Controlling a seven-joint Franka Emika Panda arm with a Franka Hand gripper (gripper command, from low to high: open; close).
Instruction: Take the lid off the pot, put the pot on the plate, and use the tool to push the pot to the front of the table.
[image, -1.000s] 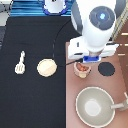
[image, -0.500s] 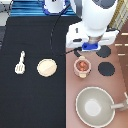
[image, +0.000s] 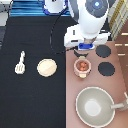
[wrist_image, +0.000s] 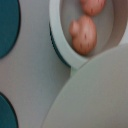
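The gripper (image: 84, 50) hangs just above the uncovered pot (image: 82, 66) at centre right on the stove panel (image: 118, 84), its grip closed on the lid, so the lid step isn't done yet, with the plate (image: 47, 67) at centre left bare.

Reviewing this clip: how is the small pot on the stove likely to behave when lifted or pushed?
The pot looks small and low, so it probably resists tipping. It is open-topped with loose reddish pieces inside, which might shift or spill if it is jolted. Its smooth round wall may let it turn or slide sideways under an off-centre push. The gripper sits just above it, toward the exterior view's top.
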